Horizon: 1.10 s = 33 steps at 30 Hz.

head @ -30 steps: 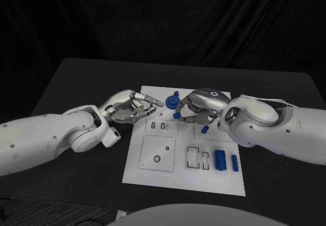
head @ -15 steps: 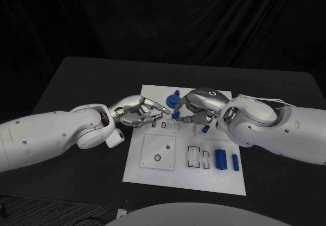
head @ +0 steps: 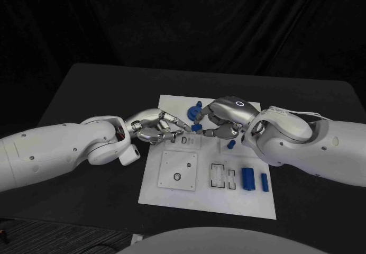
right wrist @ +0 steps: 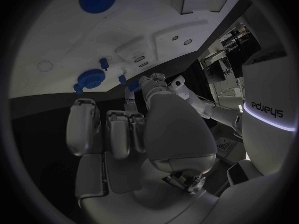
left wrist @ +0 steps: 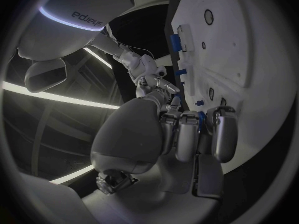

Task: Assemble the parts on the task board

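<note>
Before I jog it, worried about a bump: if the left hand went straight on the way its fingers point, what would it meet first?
Probably the right hand, and the small blue part at its fingertips; depth is unclear.

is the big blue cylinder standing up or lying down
Lying down: the big blue cylinder lies flat on the white board, lengthwise, next to a thinner blue pin.

Left hand [left wrist: 187, 134] with fingers curled beside the white task board [left wrist: 249, 45], right hand [left wrist: 152, 79] close beyond, blue parts [left wrist: 179, 40] on board

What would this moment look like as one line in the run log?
left hand: fingertips at small blue part | right hand: holds that part over task board | blue cylinder: lying on board, untouched
</note>
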Each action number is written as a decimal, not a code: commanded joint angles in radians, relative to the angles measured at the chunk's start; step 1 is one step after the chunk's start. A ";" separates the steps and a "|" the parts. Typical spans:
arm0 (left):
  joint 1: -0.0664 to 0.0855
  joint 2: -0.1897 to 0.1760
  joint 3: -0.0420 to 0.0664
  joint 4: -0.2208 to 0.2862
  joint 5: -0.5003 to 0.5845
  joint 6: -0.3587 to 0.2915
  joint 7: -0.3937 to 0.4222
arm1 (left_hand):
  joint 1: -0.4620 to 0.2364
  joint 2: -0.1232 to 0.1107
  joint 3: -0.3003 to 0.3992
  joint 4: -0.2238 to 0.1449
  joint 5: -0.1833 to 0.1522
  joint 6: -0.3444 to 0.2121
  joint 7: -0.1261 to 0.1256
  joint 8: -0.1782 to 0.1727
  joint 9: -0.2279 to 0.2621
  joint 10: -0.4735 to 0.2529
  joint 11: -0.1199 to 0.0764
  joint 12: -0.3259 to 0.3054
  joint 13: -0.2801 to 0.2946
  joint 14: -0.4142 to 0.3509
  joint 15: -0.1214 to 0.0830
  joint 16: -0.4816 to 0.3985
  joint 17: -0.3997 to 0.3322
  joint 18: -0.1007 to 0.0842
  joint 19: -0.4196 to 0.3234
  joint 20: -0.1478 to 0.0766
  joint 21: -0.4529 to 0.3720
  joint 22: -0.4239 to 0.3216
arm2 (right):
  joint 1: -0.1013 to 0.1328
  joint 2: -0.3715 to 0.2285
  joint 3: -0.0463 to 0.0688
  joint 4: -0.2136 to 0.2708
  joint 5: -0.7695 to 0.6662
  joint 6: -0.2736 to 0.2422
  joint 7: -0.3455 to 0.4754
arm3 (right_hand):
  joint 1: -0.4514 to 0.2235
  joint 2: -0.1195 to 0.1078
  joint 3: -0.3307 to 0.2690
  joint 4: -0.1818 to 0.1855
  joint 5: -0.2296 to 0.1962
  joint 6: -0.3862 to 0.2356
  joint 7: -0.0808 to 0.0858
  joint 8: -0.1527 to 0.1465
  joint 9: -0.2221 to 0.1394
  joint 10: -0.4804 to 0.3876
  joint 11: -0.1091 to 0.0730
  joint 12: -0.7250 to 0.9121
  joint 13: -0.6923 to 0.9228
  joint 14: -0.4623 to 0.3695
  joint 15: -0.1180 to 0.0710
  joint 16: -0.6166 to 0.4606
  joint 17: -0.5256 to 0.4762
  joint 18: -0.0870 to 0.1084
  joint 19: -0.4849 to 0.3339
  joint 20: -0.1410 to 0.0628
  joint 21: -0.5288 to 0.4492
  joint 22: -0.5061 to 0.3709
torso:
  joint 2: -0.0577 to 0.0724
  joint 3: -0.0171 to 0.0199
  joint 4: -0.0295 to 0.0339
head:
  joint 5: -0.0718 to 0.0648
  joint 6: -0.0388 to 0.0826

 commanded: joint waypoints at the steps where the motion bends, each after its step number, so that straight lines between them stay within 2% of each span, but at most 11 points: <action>1: 0.000 0.004 0.001 -0.002 -0.003 0.024 -0.004 | -0.009 -0.001 0.006 0.003 0.001 -0.007 0.001 -0.006 0.001 0.108 -0.005 0.003 0.262 0.104 -0.007 0.003 0.263 0.003 -0.009 0.000 -0.004 0.094 | 0.001 -0.001 0.000 0.008 -0.001 -0.039 0.012 | 0.011 0.000 0.001 -0.005 0.006 0.014 -0.005 0.003 0.044 0.104 0.010 0.003 0.263 0.092 0.006 -0.001 0.216 0.000 -0.003 0.007 0.001 0.191 | 0.000 0.0000 -0.0001 | 0.000 0.000; 16: -0.001 0.010 0.001 -0.015 -0.003 0.030 0.005 | -0.011 0.006 0.017 0.002 -0.001 -0.010 -0.002 -0.009 0.004 0.108 -0.007 0.003 0.262 0.104 -0.007 0.003 0.263 0.006 -0.022 0.000 -0.010 0.085 | 0.001 0.000 0.000 0.018 -0.002 -0.032 0.022 | 0.012 -0.002 0.002 -0.007 0.019 0.014 -0.003 0.002 0.045 0.104 0.011 0.003 0.263 0.093 0.007 0.000 0.217 0.000 -0.002 0.008 0.003 0.191 | 0.000 -0.0003 0.0000 | 0.000 -0.006; 20: -0.001 0.008 0.001 -0.016 -0.003 0.027 0.009 | -0.010 0.008 0.024 -0.001 -0.002 0.000 0.001 -0.004 0.008 0.108 -0.006 0.003 0.262 0.104 -0.008 0.003 0.263 0.006 -0.022 0.000 -0.011 0.087 | 0.001 0.000 0.000 0.014 -0.002 -0.020 0.020 | 0.013 -0.003 0.003 -0.008 0.021 0.014 -0.003 0.001 0.045 0.104 0.012 0.003 0.263 0.093 0.008 0.000 0.216 0.000 -0.003 0.008 0.002 0.191 | 0.000 -0.0008 0.0001 | -0.002 -0.003; 24: -0.001 0.001 0.001 -0.014 -0.003 0.020 0.015 | -0.011 0.006 0.027 -0.004 -0.003 0.019 0.006 0.007 0.015 0.108 -0.003 0.003 0.262 0.104 -0.006 0.003 0.263 0.006 -0.024 0.001 -0.012 0.087 | 0.001 -0.003 0.000 0.005 -0.002 -0.003 0.013 | 0.015 -0.004 0.004 -0.010 0.024 0.013 -0.003 0.000 0.045 0.104 0.012 0.003 0.263 0.092 0.008 -0.001 0.216 0.000 -0.003 0.008 0.001 0.191 | 0.000 -0.0009 0.0010 | 0.001 -0.009; 33: -0.001 -0.003 0.001 -0.014 -0.003 0.013 0.027 | -0.010 0.005 0.029 -0.006 -0.002 0.024 0.007 0.010 0.018 0.108 -0.002 0.003 0.262 0.104 -0.004 0.003 0.263 0.008 -0.033 0.002 -0.015 0.080 | 0.000 -0.002 0.000 -0.010 -0.002 0.019 0.008 | 0.017 -0.005 0.005 -0.012 0.026 0.012 -0.002 0.000 0.045 0.104 0.013 0.003 0.263 0.092 0.008 -0.002 0.214 0.001 -0.004 0.009 -0.001 0.190 | 0.000 -0.0008 -0.0001 | -0.001 -0.011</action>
